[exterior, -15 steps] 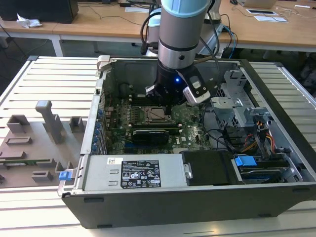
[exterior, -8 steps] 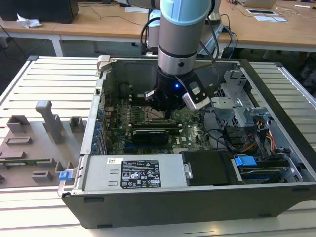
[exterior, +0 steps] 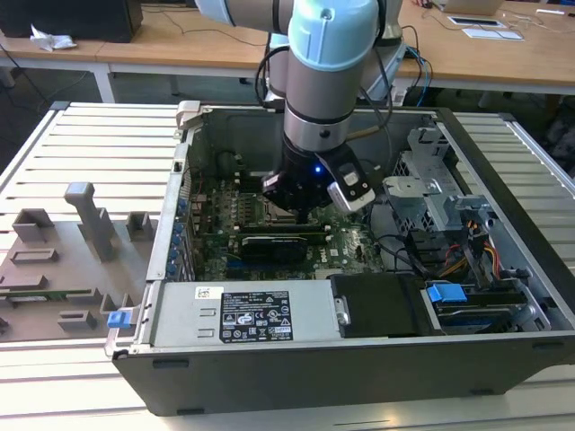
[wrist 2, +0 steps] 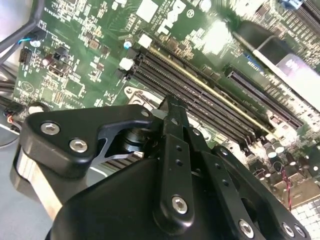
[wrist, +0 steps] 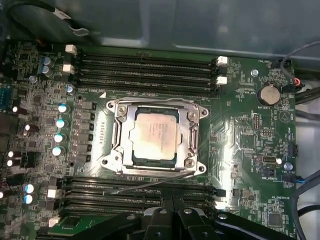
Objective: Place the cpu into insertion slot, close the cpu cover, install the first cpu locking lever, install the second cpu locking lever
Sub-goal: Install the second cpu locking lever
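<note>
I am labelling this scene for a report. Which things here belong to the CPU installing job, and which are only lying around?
Belong to the job:
- cpu, seated in the socket
- cpu cover, closed around it
- locking lever, a thin wire rod beside the cover
- hand

Lying about:
- memory slots
- coin battery
- grey moulded tray

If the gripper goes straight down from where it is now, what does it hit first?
Most likely the motherboard near the cpu cover, beside the memory slots. The gripper points down inside the case, close above the board. Depth is unclear, so the exact contact spot is uncertain.
</note>
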Controlling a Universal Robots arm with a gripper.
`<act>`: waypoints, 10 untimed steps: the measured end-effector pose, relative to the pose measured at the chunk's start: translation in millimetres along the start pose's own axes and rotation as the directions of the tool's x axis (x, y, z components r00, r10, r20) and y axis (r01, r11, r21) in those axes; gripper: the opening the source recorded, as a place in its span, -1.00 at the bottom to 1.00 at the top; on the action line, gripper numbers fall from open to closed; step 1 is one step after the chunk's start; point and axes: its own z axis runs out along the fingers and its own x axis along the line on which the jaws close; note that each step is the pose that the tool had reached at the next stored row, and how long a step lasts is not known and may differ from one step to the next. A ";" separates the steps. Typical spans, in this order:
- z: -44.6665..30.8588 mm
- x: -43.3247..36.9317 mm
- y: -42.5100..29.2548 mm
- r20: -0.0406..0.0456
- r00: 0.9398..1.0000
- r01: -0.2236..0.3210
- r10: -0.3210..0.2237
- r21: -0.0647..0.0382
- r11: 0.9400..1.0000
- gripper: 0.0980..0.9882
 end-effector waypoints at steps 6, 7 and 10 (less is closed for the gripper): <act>5.8 14.4 3.9 0.000 1.000 0.000 0.000 -0.006 1.000 -0.98; 8.4 18.2 3.8 0.000 1.000 0.001 -0.001 -0.006 1.000 -0.98; 12.4 26.6 3.6 -0.001 1.000 0.010 -0.010 -0.009 1.000 -0.98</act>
